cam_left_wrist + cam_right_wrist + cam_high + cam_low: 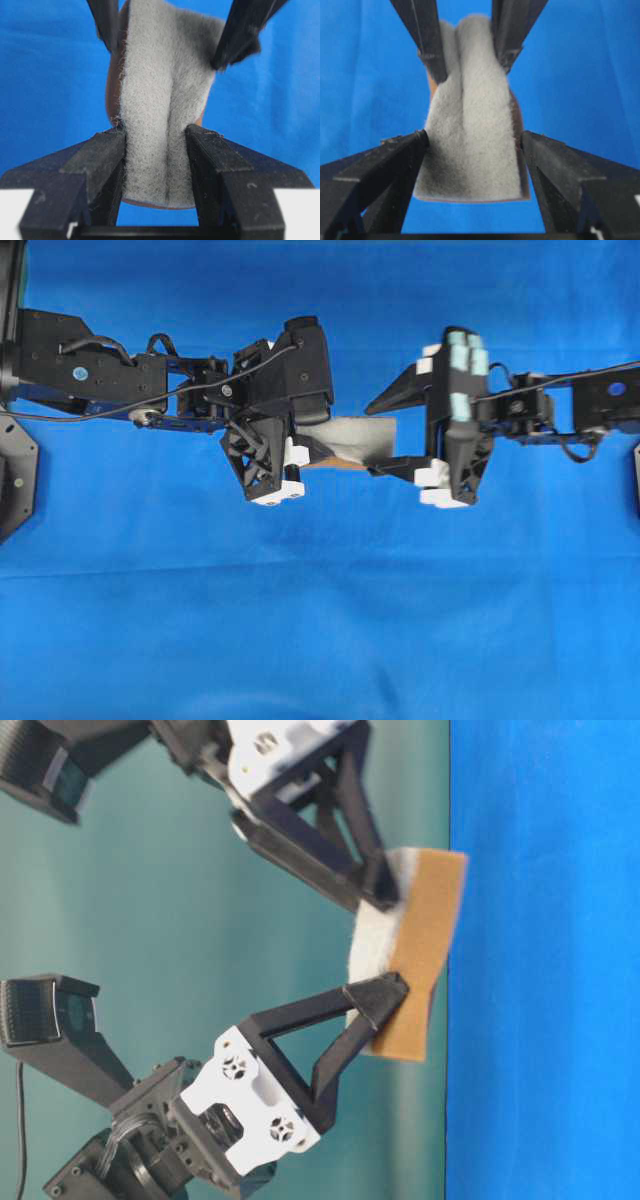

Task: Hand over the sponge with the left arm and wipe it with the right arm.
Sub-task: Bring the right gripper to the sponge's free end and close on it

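The sponge (350,440) hangs in the air between the two arms, grey fibrous face up and tan layer (425,950) toward the cloth. My left gripper (155,135) is shut on one end, and its fingers (102,155) pinch the sponge (160,90) into a lengthwise fold. My right gripper (472,140), marked by teal tape (465,360), stands open with its jaws wide. The other end of the sponge (475,130) lies unsqueezed between its fingers (540,150). In the overhead view the left gripper (312,445) and right gripper (370,440) face each other, tips nearly meeting.
A blue cloth (320,620) covers the whole table under both arms. A black mount plate (15,480) sits at the left edge. A teal wall (150,920) stands behind the arms in the table-level view.
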Robot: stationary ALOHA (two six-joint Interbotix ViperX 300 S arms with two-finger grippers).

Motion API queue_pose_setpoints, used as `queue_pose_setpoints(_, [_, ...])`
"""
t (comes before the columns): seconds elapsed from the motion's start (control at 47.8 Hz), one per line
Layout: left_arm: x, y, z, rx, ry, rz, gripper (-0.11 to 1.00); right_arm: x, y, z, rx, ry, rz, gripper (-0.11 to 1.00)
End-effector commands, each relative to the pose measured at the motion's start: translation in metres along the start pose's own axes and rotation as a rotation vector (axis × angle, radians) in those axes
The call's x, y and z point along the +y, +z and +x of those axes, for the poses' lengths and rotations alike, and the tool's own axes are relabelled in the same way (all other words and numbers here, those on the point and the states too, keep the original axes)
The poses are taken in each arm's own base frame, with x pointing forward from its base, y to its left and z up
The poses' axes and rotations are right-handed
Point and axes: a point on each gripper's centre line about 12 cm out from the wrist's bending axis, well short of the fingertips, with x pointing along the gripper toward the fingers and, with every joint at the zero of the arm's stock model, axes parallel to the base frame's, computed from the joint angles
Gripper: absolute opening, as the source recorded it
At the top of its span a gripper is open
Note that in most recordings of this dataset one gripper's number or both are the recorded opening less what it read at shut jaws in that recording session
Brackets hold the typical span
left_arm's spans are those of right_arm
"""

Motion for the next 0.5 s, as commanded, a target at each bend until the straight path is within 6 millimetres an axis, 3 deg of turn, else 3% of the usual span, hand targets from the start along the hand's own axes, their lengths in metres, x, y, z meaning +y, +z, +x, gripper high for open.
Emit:
queue_pose_setpoints(0.0, [-0.0025,0.0156,-0.0111,-0.055,-0.006,0.004,0.32,0.0000,0.0090,0.0042,-0.014,0.000,0.000,0.74])
queue_pose_setpoints(0.481, [-0.0043,0.0160,-0.0106,-0.061,-0.008,0.017,0.32,-0.0012,0.0073,0.0120,0.000,-0.003,0.002,0.74])
